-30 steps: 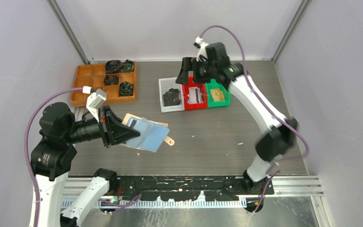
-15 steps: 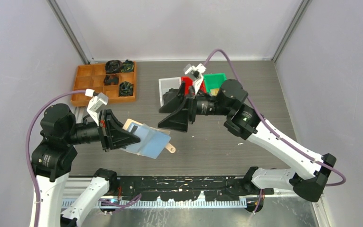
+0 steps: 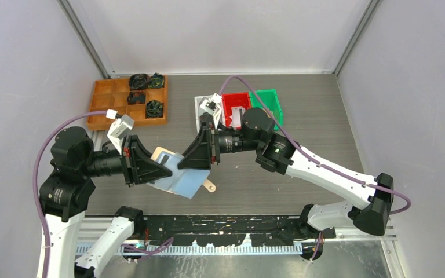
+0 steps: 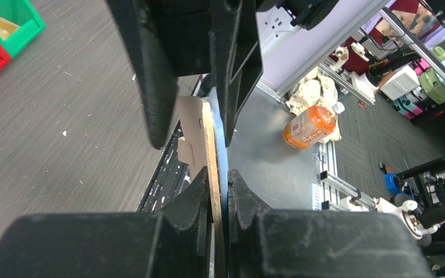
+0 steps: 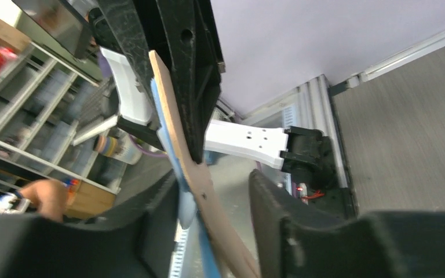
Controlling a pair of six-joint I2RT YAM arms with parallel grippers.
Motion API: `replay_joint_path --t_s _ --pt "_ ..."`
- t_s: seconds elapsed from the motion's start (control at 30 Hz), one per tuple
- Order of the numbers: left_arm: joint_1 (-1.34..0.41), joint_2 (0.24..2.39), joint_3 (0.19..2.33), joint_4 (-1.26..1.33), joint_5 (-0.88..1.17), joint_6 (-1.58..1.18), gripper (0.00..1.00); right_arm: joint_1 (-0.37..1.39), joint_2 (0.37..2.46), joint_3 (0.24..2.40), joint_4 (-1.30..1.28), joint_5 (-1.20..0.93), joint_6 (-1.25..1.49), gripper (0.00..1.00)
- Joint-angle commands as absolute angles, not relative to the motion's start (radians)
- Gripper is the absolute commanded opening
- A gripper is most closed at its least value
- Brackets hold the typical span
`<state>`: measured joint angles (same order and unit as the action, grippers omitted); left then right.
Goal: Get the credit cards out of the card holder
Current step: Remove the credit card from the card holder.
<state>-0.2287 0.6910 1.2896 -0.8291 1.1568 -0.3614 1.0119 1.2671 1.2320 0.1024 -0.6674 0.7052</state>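
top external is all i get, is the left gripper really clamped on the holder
Observer: Yes. The left wrist view shows the left gripper shut on the holder, with its tan and blue layers pinched edge-on.
Operator: and the right gripper, has it got hold
Observer: Not yet. In the right wrist view the holder's edge sits between the open jaws of the right gripper, with a clear gap on one side.

Wooden compartment tray (image 3: 100, 102) with dark lumps (image 3: 139, 81) far left; white bin (image 3: 199, 113), red bin (image 3: 228, 109), green bin (image 3: 273, 100) alongside.
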Motion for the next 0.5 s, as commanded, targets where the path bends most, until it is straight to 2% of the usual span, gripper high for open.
replay_joint_path --t_s 0.0,0.07,0.13,0.17,0.2,0.3,0.37,0.47 --pt "-0.226 0.689 1.287 -0.811 1.206 -0.371 0.00 1.016 1.279 1.205 0.302 -0.642 0.848 0.39" --pt "-0.226 0.686 1.288 -0.810 1.221 -0.372 0.00 1.016 1.273 1.185 0.335 -0.638 0.874 0.21" --pt "-0.226 0.684 1.291 -0.804 1.224 -0.382 0.00 1.016 1.262 1.165 0.339 -0.633 0.882 0.13" --pt "-0.226 0.686 1.292 -0.796 1.223 -0.393 0.02 1.015 1.254 1.153 0.339 -0.631 0.880 0.12" --pt "-0.226 0.688 1.292 -0.783 1.224 -0.413 0.08 1.016 1.246 1.140 0.341 -0.632 0.876 0.12" --pt "-0.225 0.700 1.295 -0.722 1.239 -0.506 0.31 1.015 1.218 1.102 0.352 -0.618 0.857 0.11" --pt "-0.226 0.708 1.295 -0.685 1.246 -0.563 0.37 1.015 1.195 1.082 0.353 -0.611 0.845 0.11" --pt "-0.227 0.718 1.299 -0.635 1.266 -0.634 0.40 1.015 1.167 1.052 0.353 -0.606 0.828 0.10"
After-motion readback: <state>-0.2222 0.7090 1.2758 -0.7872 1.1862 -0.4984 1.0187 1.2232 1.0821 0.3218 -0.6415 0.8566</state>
